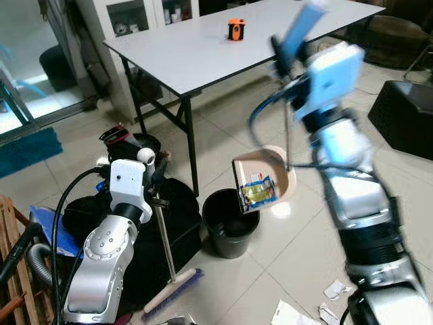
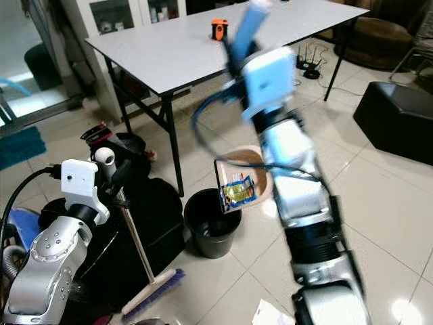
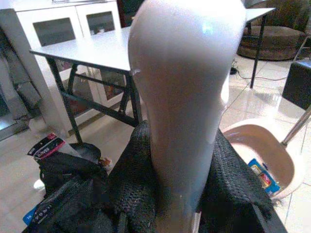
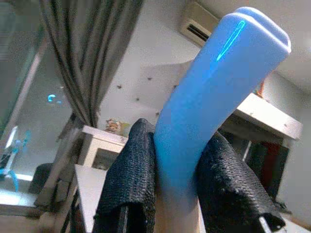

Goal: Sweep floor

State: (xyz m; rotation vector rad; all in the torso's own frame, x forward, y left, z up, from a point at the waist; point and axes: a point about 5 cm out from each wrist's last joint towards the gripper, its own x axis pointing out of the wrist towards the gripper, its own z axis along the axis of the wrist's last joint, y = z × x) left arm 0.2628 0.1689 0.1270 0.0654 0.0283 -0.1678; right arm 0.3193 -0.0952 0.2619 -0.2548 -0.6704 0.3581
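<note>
The left gripper (image 3: 180, 194) has matt black fingers (image 3: 131, 184) with a rough, woven-looking pad surface, clamped on a smooth, glossy white plastic broom handle (image 3: 187, 97). The right gripper (image 4: 177, 189) shows the same coarse black texture against a glossy blue plastic dustpan handle (image 4: 218, 87). Below that gripper, the dustpan (image 1: 274, 177) looks like smooth beige plastic, holding a shiny printed wrapper (image 1: 259, 191), probably foil or plastic film. Beneath the dustpan stands a black bin (image 1: 231, 220) of dull plastic on glossy pale floor tiles (image 1: 298, 250).
</note>
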